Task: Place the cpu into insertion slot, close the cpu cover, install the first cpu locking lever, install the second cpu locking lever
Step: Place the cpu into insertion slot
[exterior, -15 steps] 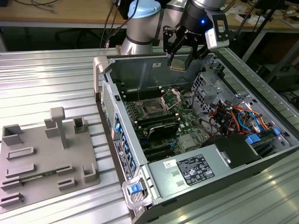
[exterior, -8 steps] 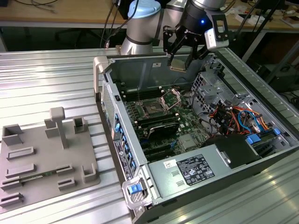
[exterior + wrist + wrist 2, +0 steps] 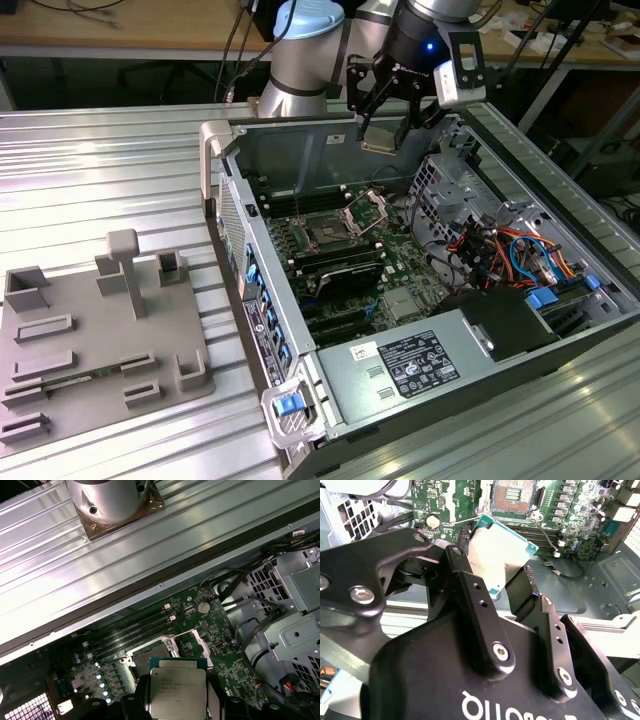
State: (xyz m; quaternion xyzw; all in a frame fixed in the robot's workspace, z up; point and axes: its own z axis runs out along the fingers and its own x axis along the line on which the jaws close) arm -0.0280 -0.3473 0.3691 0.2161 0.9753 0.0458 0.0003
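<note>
Above the open computer case (image 3: 215, 150), the gripper (image 3: 381, 122) is hanging with the cpu (image 3: 379, 139) pinched between its jaws. I am reading the jaws as drawn in to the chip's width and clamping it by two opposite edges. In the second wrist view the black fingers (image 3: 476, 607) are pressing on either side of the cpu (image 3: 499, 555), and its dull silver-grey top is facing the camera at a tilt. In the first wrist view the cpu (image 3: 177, 692) is sitting flat-on, with the green motherboard (image 3: 225, 660) lying beyond it.

The chip is riding clear of the board, touching nothing but the fingers. The insertion slot (image 3: 514, 494) is lying uncovered, and its field of gold contacts is showing past the chip's far edge. In the exterior view the cpu cover (image 3: 366, 208) is showing as a thin silver frame on the board beneath the gripper; I cannot tell its angle. On the ribbed metal table (image 3: 100, 170), toward the exterior view's left, a grey fixture plate (image 3: 100, 340) is lying well apart from the case.
</note>
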